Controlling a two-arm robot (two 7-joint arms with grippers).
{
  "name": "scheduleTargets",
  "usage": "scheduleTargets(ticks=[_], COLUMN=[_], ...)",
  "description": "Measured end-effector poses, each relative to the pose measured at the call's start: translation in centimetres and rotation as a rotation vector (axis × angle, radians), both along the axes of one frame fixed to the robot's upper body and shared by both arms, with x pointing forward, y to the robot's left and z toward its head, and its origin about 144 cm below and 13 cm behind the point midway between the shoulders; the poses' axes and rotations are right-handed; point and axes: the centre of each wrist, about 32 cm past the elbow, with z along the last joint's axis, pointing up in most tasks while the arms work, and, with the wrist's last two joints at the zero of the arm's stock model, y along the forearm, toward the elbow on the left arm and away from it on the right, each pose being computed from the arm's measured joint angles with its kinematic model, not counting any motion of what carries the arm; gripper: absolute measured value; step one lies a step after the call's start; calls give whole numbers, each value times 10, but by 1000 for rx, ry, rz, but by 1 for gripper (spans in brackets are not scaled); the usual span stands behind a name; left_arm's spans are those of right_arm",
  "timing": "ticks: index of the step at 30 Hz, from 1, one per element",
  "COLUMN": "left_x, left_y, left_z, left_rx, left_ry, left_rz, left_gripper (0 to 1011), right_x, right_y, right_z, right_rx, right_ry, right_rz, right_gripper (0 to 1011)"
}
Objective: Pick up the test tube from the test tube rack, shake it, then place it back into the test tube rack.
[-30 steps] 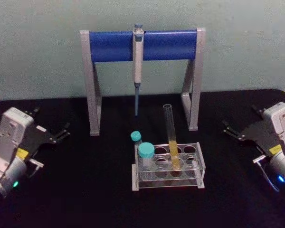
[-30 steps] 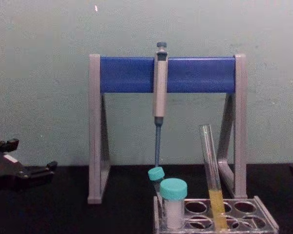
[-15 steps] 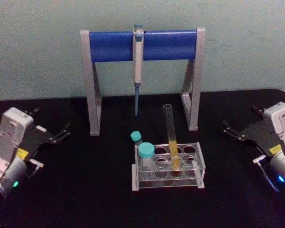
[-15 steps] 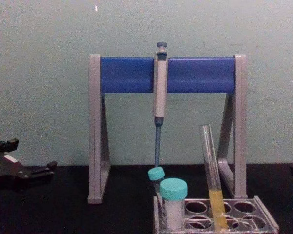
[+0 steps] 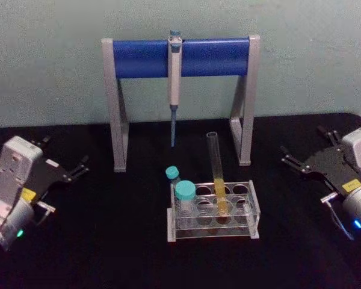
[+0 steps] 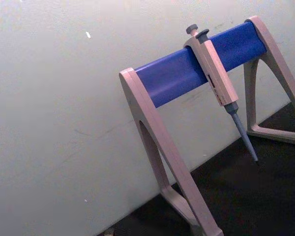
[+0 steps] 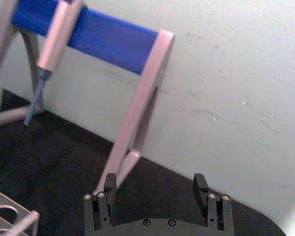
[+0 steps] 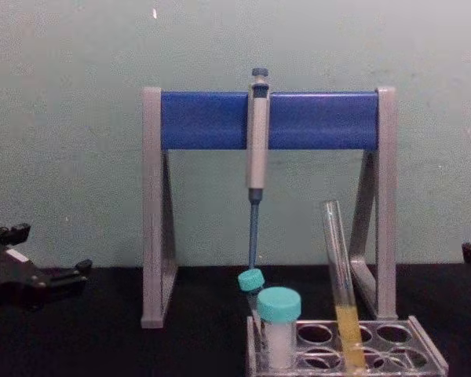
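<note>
The test tube (image 5: 216, 171) stood nearly upright in the test tube rack (image 5: 253, 208), its long axis running almost vertical, open mouth up and rounded bottom down among the holes. In the chest view the tube (image 8: 340, 283) leaned a little, its top tipped toward the robot's left. It was slim clear glass, uncapped, with yellow-orange liquid filling the lower part. Which hole held it could not be told exactly; it sat about mid-rack, just right of the capped tubes. The rack (image 8: 425, 346) was low, clear plastic with rows of round openings, resting on the matte black table (image 5: 108, 241). The left gripper (image 5: 63, 154) hovered low over the table well to the left of the rack, its black fingers spread apart around nothing, pointing inward toward the middle. The right gripper (image 5: 305, 147) sat well to the right of the rack, likewise spread wide and empty; the right wrist view showed its two black prongs (image 7: 155, 181) parted, with bare table between them. The tube thus stood between the two claws, touched by neither. A large teal-capped tube (image 5: 185, 191) stood at the rack's left end, and a smaller teal-capped tube (image 5: 172, 173) leaned just behind it. Behind the rack rose the pipette stand (image 5: 141, 58), grey legs carrying a blue crossbar, with a grey pipette (image 5: 174, 72) hanging tip down from its middle.
</note>
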Motion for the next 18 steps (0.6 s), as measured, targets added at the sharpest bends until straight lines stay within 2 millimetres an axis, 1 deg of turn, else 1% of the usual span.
scheduleTargets(ticks=[18], left_x=[0], left_y=[0], left_z=[0], left_rx=[0], left_ry=[0], left_rz=[0], left_gripper=[1001], right_x=[-3], right_y=[10], right_z=[18], right_rx=[108], right_ry=[-34], right_rz=[232], right_gripper=[1000])
